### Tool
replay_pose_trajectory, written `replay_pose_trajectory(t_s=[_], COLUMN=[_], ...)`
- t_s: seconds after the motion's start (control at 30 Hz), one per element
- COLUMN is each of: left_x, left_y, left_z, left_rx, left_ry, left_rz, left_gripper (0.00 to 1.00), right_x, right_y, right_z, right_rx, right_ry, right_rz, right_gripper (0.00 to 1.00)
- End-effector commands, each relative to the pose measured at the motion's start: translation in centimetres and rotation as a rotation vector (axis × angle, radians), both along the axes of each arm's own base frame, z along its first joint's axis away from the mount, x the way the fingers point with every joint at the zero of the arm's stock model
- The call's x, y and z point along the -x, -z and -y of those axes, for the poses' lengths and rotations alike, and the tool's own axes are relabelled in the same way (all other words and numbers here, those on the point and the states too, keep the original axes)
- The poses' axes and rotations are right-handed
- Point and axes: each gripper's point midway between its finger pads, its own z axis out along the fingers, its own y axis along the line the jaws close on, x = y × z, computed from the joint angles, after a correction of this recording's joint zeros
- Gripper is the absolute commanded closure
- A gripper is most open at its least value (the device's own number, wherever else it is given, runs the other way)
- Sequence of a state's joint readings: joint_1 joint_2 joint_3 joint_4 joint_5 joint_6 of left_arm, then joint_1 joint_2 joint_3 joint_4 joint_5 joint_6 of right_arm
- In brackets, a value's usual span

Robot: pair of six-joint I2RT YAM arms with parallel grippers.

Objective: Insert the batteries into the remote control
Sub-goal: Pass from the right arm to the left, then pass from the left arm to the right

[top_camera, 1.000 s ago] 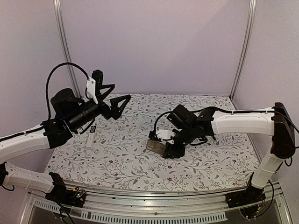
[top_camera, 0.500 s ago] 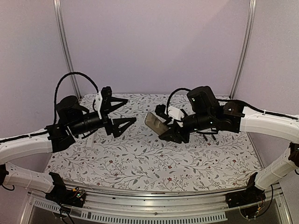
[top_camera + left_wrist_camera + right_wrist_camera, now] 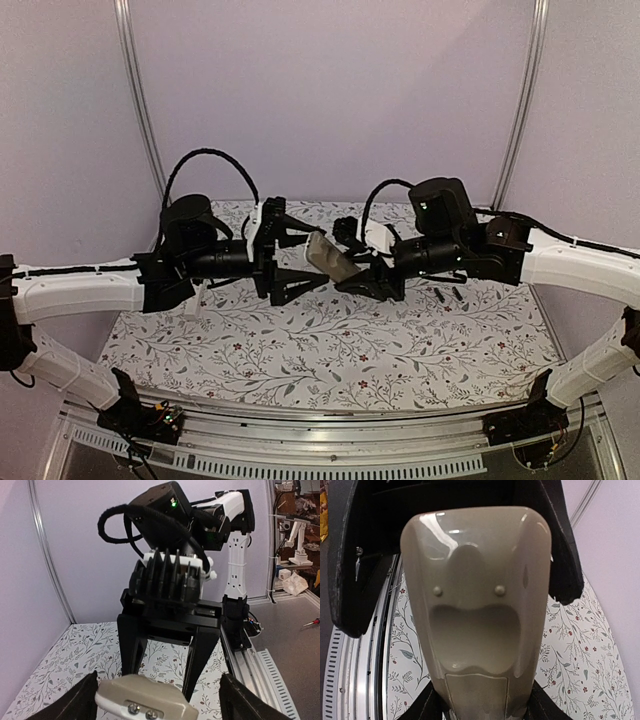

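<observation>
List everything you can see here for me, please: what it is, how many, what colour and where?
remote control: one, grey-beige, in the air mid-scene
batteries: two seen, dark, on the cloth, right side; too small to be sure
small piece: one, white, on the cloth, left side
tablecloth: one, white with leafy print, spread under everything
frame poles: two, silver, back corners
arms: two, white with black joints, reaching in from either side
left fingers: two, black, open either side of the remote's free end
right fingers: two, black, shut on the remote
</observation>
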State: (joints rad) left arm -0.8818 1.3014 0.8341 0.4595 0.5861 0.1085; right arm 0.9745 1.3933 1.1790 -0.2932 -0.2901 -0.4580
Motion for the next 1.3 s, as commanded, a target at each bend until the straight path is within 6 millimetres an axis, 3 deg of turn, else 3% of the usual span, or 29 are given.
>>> replay_pose_trajectory(t_s=[0.0, 0.1, 0.23, 0.47, 0.53, 0.7, 0.77, 0.9, 0.93, 1.03, 1.27], left_x=[1.4, 1.9, 1.9, 1.9, 1.8, 1.7, 1.4, 0.1, -0.4, -1.9, -3.4], left_y=[-2.8, -3.0, -2.4, -2.1, -2.1, -2.4, -2.7, -4.4, -4.9, -7.1, -10.8], left_z=[1.0, 1.2, 1.8, 1.8, 1.8, 1.8, 1.6, 0.5, 0.0, -1.9, -5.2], left_rx=[0.064, 0.073, 0.043, 0.019, 0.017, 0.029, 0.037, 0.075, 0.086, 0.12, 0.134], left_ry=[0.063, 0.089, 0.107, 0.097, 0.09, 0.079, 0.051, -0.078, -0.124, -0.29, -0.617], left_rz=[0.089, 0.108, 0.095, 0.107, 0.107, 0.115, 0.128, 0.217, 0.25, 0.376, 0.682], left_gripper=[0.21, 0.26, 0.46, 0.43, 0.46, 0.85, 1.0, 1.0, 1.0, 1.0, 1.0], right_x=[0.8, 1.2, 1.3, 1.6, 1.6, 1.5, 1.0, -2.3, -2.9, -5.0, -7.0], right_y=[-1.7, -2.2, -2.7, -3.1, -3.3, -3.3, -3.3, -3.1, -3.2, -4.2, -9.6], right_z=[-0.5, -0.5, -0.5, -0.5, -0.5, -0.4, -0.4, 0.4, 0.6, 1.7, 3.6], right_rx=[-0.045, -0.065, -0.082, -0.097, -0.104, -0.109, -0.107, -0.087, -0.091, -0.135, -0.36], right_ry=[-0.053, -0.075, -0.084, -0.097, -0.097, -0.088, -0.055, 0.147, 0.189, 0.313, 0.404], right_rz=[0.049, 0.063, 0.081, 0.093, 0.097, 0.094, 0.093, 0.099, 0.084, 0.038, -0.179], right_gripper=[1.0, 1.0, 1.0, 1.0, 1.0, 0.99, 0.88, 0.4, 0.35, 0.04, 0.01])
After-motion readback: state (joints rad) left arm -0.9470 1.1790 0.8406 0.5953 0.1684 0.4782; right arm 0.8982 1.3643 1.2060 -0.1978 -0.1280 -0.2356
